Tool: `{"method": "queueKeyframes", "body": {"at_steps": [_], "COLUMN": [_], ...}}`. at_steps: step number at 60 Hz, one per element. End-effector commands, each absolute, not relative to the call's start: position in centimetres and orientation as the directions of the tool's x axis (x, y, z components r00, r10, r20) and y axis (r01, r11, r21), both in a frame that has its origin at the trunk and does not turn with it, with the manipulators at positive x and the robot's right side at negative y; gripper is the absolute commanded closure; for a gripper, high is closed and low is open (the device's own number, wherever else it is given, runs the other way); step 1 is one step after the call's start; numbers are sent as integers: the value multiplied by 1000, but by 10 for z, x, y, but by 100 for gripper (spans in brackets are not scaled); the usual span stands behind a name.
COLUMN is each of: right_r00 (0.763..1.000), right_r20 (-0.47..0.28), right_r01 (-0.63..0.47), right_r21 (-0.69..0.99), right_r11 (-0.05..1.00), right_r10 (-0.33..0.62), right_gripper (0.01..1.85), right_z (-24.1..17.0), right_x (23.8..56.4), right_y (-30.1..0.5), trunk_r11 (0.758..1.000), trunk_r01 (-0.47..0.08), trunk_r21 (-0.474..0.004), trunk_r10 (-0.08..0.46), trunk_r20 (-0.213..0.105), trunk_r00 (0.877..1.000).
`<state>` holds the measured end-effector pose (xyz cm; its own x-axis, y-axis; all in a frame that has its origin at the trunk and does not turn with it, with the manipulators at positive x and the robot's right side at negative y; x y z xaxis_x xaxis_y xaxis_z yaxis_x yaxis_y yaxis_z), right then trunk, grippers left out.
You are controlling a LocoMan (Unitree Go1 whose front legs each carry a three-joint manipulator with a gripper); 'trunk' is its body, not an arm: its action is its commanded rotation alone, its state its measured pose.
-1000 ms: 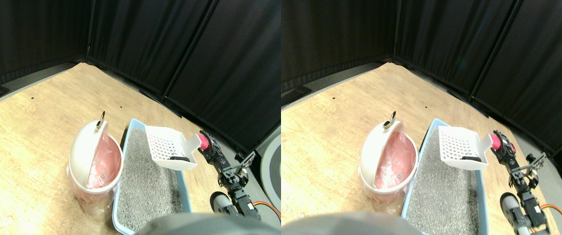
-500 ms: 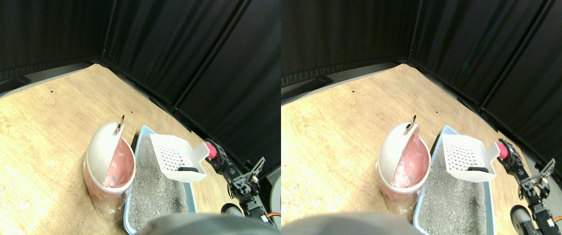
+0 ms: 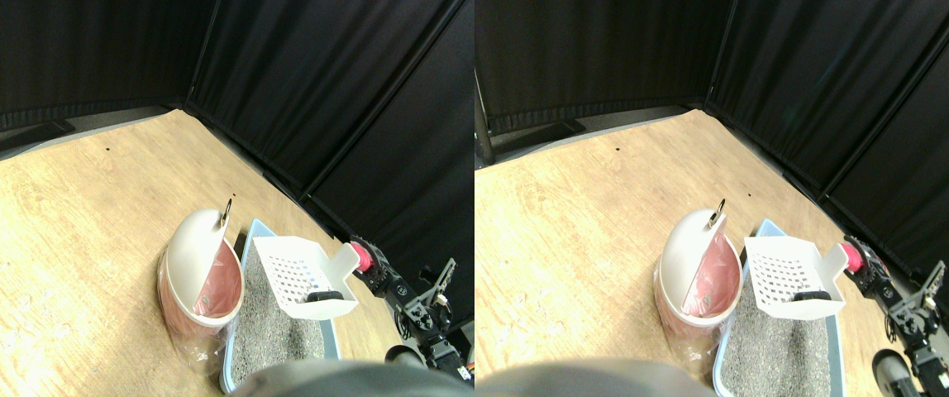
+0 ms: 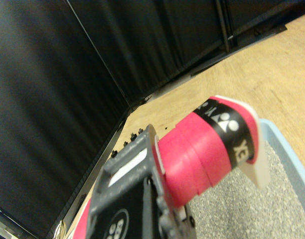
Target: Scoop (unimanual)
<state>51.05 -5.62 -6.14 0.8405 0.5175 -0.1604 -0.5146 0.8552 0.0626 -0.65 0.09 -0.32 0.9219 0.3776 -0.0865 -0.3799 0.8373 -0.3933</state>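
The white slotted litter scoop (image 3: 302, 275) is seen raised above the far end of the light-blue litter tray (image 3: 324, 337), just right of the open-mouthed white bin (image 3: 193, 256), and a small dark lump (image 3: 324, 295) is seen lying at the near edge of its blade. The scoop's pink-wrapped handle (image 4: 207, 149) is seen running back into the right pincer (image 3: 375, 271), and it is judged to be clamped there, since the scoop is carried clear of the litter; the gap between the jaws themselves is not shown. From here the lump could be lost: it sits at the low near lip, so a further tilt or a jerk on the way left could roll it back onto the grey litter (image 3: 276, 331) or onto the wooden floor (image 3: 69, 223). The bin's swing lid (image 3: 197, 240) is tipped up and only part of the pink liner (image 3: 222, 289) is exposed, so a wide blade could strike the lid or rim. The handle wrap looks soft and grippy, though a twist in the jaws cannot be ruled out. The scoop is thin rigid plastic, perforated, with raised side walls; the litter is fine and granular; the liner is glossy thin film; the bin is smooth and domed
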Motion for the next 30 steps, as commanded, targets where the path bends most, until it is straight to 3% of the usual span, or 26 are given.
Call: {"method": "queueKeyframes", "body": {"at_steps": [1,7,24,30], "right_r00": [824,828,797,802], "right_r20": [-127,-171,-257,-270], "right_r01": [-553,-544,-578,-570], "right_r21": [35,-11,-64,-82], "right_r11": [832,839,813,817], "right_r10": [553,535,547,533], "right_gripper": [180,180,180,180], "right_z": [-54,-58,-63,-63], "right_x": [512,512,516,518], "right_y": [-46,-44,-31,-28], "trunk_r11": [812,802,791,789], "trunk_r01": [-412,-423,-435,-438], "trunk_r21": [-413,-421,-430,-432], "trunk_r10": [400,411,424,426], "trunk_r20": [-119,-124,-126,-130], "trunk_r00": [909,903,897,895]}}
